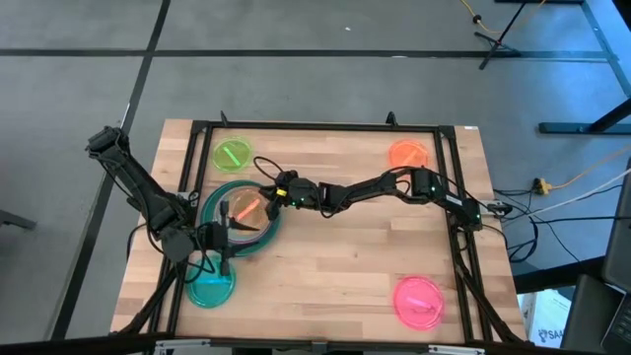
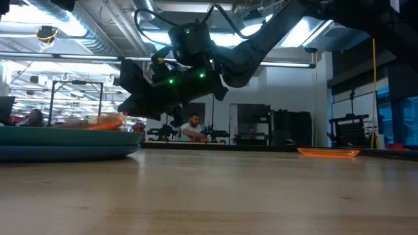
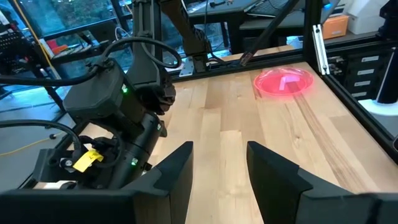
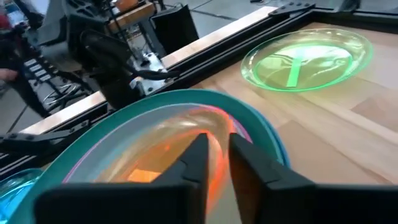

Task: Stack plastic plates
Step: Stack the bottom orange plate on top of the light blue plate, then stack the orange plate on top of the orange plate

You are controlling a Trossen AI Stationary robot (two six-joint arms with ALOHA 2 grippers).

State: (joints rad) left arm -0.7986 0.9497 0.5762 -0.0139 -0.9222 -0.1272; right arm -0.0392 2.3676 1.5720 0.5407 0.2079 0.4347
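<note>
A stack of large plates [image 1: 243, 213] sits on the left half of the table, with a magenta rim inside a pale teal one and blue below. A small orange plate [image 1: 247, 207] is on top of it, and my right gripper [image 1: 268, 194] is opening at its rim. In the low view this orange plate [image 2: 98, 123] is tilted over the stack [image 2: 65, 145]. My left gripper [image 3: 217, 168] is open just off the stack's near side [image 1: 225, 240] and touches nothing. Lying flat on the table are a lime plate [image 1: 233, 155], a cyan plate [image 1: 210, 286], a pink plate [image 1: 419, 301] and a second orange plate [image 1: 407, 154]. My right gripper is letting go of the small orange plate's rim [image 4: 219, 177], on the side toward the table's right, between the two fingers [image 4: 194, 163]. The fingers come from the right, slanting down over the stack. The plate is tilted, its side at the fingers raised and its opposite side low over the stack.
A black frame [image 1: 325, 127] runs around the tabletop. The right arm [image 3: 118, 118] stretches across the middle of the table toward the stack. Bare wood lies in the centre and near the front edge [image 1: 325, 286]. A person [image 2: 192, 127] is in the room beyond.
</note>
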